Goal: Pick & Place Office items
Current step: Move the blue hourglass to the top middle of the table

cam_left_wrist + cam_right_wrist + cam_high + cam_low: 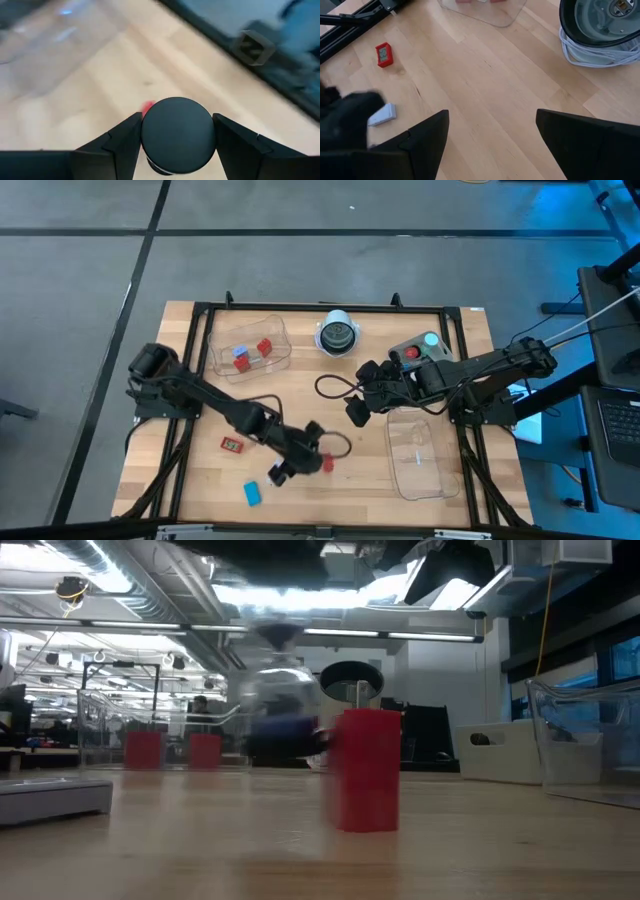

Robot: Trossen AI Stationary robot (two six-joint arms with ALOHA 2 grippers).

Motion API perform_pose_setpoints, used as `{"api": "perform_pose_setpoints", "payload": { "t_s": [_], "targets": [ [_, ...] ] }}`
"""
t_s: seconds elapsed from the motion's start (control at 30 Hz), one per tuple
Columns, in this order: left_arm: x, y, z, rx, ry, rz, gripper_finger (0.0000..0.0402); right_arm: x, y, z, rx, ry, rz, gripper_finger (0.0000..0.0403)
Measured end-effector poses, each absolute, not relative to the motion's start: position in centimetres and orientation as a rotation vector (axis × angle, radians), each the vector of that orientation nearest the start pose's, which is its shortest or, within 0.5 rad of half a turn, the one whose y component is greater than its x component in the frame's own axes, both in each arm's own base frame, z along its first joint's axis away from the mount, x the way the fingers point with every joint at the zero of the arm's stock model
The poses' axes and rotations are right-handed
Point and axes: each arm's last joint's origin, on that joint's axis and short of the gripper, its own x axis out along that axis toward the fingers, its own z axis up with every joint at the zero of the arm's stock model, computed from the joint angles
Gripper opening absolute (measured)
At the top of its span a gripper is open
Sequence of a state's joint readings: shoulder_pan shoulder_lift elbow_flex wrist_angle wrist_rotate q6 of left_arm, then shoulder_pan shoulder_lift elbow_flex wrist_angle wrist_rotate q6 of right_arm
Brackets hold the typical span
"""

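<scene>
My left gripper [295, 465] hovers over the near middle of the table, shut on a tall, bottle-like object with a round black top. Just beyond the object, a red block [327, 465] stands on the wood; it also fills the foreground of the low view [368, 770]. A red-framed tag [232, 444] and a blue block [252, 493] lie flat on the table nearby. My right gripper [490, 130] hangs open above the table's middle [355, 412], with nothing between its fingers. My left gripper pinches the object's black top by two opposite sides of its rim [145, 140] between its two fingers. The fingers slant down toward the table's near right. The top's flat round face is turned toward the wrist camera. The object is clear of the table.
A clear tray [250, 345] at the far left holds red, blue and white blocks. A second clear tray [415, 455] sits at the near right. A round white-rimmed dark object [338, 335] and a grey holder [415, 350] stand at the far edge. A black cable [335, 385] loops mid-table.
</scene>
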State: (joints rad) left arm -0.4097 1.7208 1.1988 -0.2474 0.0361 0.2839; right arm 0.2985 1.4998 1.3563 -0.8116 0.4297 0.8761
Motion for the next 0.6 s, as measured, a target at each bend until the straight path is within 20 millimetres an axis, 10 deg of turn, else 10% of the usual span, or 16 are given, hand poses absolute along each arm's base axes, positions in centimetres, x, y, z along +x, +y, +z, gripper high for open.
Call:
{"api": "perform_pose_setpoints", "payload": {
  "t_s": [0.6],
  "targets": [
    [37.6, 0.6, 23.7, 0.267, 0.634, -0.264, 0.0219, 29.4, 7.8, 31.2, 0.365, 0.816, -0.463, 0.0304]
  ]
}}
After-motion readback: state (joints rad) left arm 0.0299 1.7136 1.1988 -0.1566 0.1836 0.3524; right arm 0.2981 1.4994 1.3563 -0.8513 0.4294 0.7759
